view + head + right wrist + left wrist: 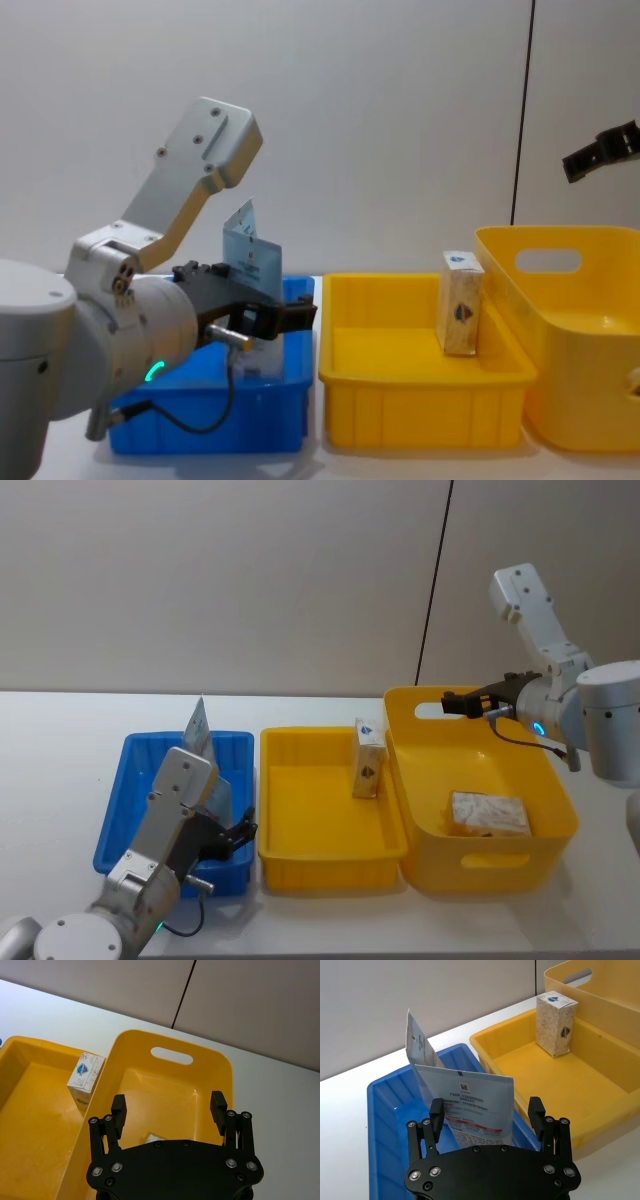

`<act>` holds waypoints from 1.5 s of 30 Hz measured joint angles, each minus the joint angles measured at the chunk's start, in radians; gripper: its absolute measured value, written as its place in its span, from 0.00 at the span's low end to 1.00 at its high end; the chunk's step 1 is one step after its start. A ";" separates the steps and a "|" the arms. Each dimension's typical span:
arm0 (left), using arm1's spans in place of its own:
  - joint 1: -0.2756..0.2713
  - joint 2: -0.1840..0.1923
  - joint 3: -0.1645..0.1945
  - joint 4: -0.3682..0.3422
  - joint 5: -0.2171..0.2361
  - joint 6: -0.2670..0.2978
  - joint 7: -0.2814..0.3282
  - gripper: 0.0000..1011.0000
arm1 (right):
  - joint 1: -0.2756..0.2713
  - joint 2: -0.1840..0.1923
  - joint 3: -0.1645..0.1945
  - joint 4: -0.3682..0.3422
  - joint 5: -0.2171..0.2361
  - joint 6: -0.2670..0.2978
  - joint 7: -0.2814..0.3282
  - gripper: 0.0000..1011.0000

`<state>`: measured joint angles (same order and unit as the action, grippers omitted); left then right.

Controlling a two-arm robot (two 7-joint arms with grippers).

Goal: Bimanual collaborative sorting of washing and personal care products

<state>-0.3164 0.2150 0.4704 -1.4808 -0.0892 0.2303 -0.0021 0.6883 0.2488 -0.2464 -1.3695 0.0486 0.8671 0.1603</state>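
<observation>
At the blue bin's (150, 750) near rim, left gripper (486, 1107) faces an upright tube (470, 1105)
Tube stands in the blue bin, crimped end up, flat face just ahead of the spread left fingers (536, 1110), untouched; a second tube (417, 1040) leans behind; open room above. Right gripper (168, 1101), fingers apart, hovers well right of the blue bin, beyond a box (368, 760)

wall (200, 580): plain grey | seam (434, 580): dark, vertical | table (40, 750): white, evenly lit

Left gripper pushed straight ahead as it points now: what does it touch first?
Probably the nearer tube standing in the blue bin; the open left gripper points right at it.
</observation>
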 joint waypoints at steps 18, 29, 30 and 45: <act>-0.030 -0.018 0.007 0.036 0.013 0.006 -0.034 0.99 | 0.000 0.000 0.000 0.000 0.000 0.000 0.000 0.99; -0.040 -0.015 0.016 0.043 0.059 0.014 -0.017 0.99 | 0.000 0.000 0.000 0.000 0.000 0.000 0.000 0.99; -0.042 -0.015 0.016 0.045 0.066 0.014 -0.012 0.99 | 0.000 0.000 0.000 0.000 0.000 0.000 0.000 0.99; -0.052 -0.037 0.005 0.077 0.093 -0.013 0.018 0.99 | 0.000 0.000 0.000 0.000 0.000 0.000 0.000 0.99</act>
<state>-0.3683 0.1784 0.4750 -1.4040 0.0042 0.2171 0.0160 0.6883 0.2488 -0.2464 -1.3695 0.0487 0.8671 0.1603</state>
